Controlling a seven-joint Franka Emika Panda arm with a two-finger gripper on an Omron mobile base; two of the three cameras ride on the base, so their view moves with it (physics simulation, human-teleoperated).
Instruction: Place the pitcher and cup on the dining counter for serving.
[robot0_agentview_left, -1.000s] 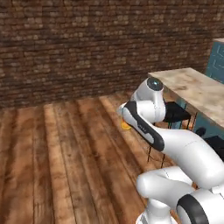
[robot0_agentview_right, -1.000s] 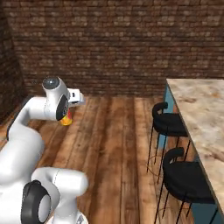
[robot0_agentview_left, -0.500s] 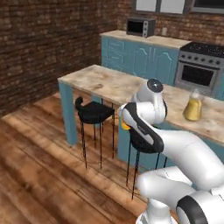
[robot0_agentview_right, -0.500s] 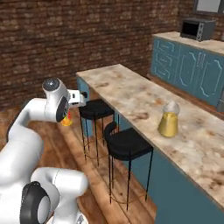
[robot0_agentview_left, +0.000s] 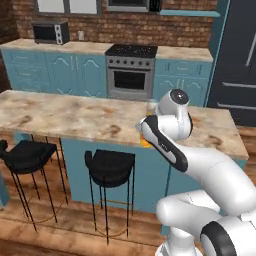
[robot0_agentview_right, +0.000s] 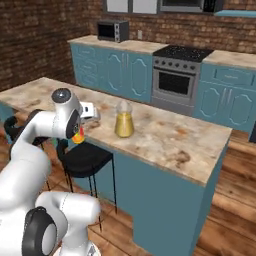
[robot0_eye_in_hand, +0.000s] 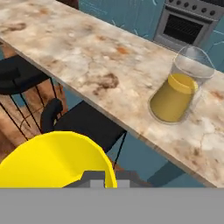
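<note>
While the pitcher (robot0_agentview_right: 124, 121) already stands upright on the dining worktop (robot0_agentview_right: 165, 135), the hand (robot0_agentview_right: 80, 131) is pinched shut on the cup (robot0_eye_in_hand: 54, 159), short of the worktop's near edge. The pitcher lies ahead of the hand, across that edge, with bare stone beside it.

Pitcher (robot0_agentview_right: 124, 121) on dining counter (robot0_agentview_right: 165, 135); cup (robot0_eye_in_hand: 54, 159) off its edge, above stool (robot0_agentview_right: 86, 159)

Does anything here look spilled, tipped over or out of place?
Nothing stands out. The pitcher stands upright on the dining counter, liquid inside, none spilled around it. The cup sits level at the robot's hand, off the counter's edge, above a stool.
</note>
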